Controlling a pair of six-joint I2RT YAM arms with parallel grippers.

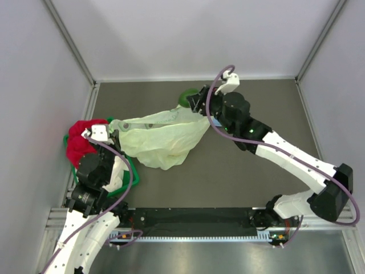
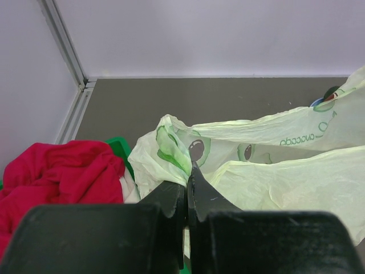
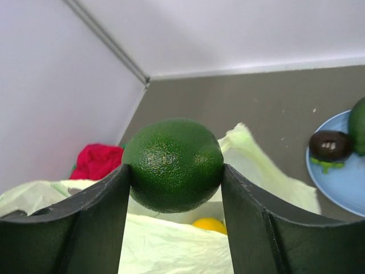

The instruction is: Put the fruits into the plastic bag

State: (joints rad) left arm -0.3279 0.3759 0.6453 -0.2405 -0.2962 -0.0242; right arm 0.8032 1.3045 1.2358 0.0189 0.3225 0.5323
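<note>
The pale yellow-green plastic bag (image 1: 165, 137) lies across the middle left of the table. My left gripper (image 2: 188, 177) is shut on its left edge (image 2: 171, 142) and holds it up. My right gripper (image 3: 175, 171) is shut on a round green fruit (image 3: 174, 162), above the bag's open right end (image 3: 171, 245). An orange-yellow citrus (image 3: 210, 224) lies inside the bag below it. A small dark fruit (image 3: 331, 145) and part of another green fruit (image 3: 358, 125) sit on the blue plate (image 3: 342, 182) to the right. The grape bunch is out of view.
A red cloth (image 1: 80, 142) and white cloths lie in a green basket (image 1: 134, 171) at the left, beside my left arm. White walls with metal rails close the table at the left, the back and the right.
</note>
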